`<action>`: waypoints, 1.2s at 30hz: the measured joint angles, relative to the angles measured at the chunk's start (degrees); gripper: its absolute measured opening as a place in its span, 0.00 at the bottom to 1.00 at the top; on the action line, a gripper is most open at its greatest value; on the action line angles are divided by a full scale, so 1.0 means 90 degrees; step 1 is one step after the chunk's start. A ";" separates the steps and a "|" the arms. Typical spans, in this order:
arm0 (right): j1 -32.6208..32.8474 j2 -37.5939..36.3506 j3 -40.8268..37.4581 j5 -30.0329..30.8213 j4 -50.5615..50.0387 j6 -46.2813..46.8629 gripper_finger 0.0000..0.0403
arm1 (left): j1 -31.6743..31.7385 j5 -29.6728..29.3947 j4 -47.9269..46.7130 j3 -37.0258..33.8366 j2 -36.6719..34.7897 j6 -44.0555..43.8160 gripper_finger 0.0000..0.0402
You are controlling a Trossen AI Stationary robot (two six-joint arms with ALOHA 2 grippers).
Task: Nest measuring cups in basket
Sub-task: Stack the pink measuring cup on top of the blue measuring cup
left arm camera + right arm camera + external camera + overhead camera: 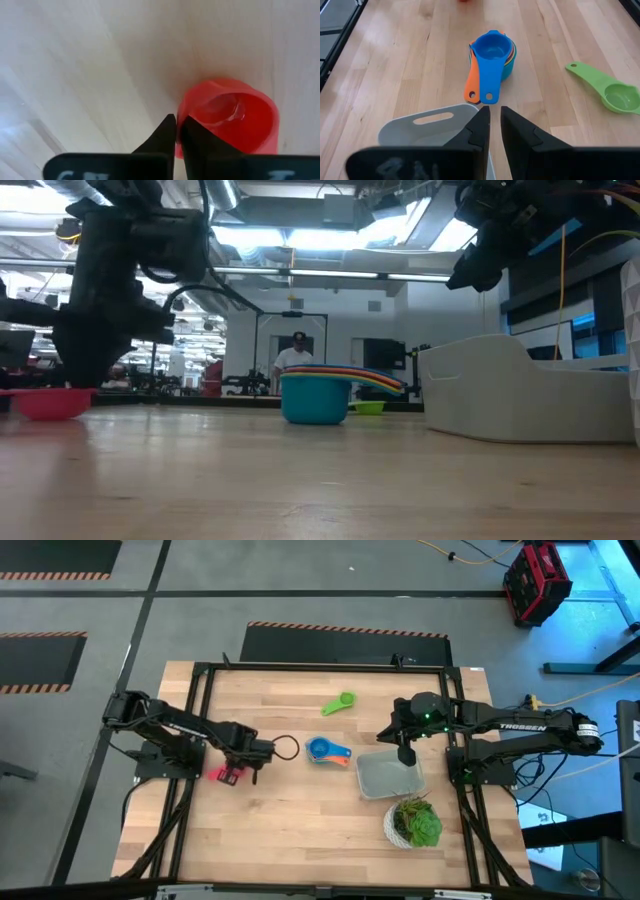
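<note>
While low at the table's left, left claw (178,131) nearly closed, red cup (235,117) touching its tips.

The wooden table (300,820) stands on a gray floor (300,590) with orange and black striped tape (345,630). A red and black box (537,580) sits far off. In the low view, long bright lights (300,240) shine on the ceiling, and a person (296,355) stands far back.
</note>
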 joint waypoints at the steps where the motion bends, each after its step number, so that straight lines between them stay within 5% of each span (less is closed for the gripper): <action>1: 0.0000 0.0000 0.0000 0.0000 0.0000 0.0000 0.13 | 0.0031 0.0000 0.0069 0.0038 0.0000 -0.0237 0.02; 19: 0.0000 0.0000 0.0000 0.0000 0.0002 0.0000 0.13 | 0.0905 -0.0004 0.1673 0.0588 0.0000 -0.6328 0.01; 36: 0.0000 0.0000 -0.0002 -0.0002 0.0446 0.0249 0.13 | 0.1123 0.0827 0.2709 0.1652 0.0000 -0.6702 0.01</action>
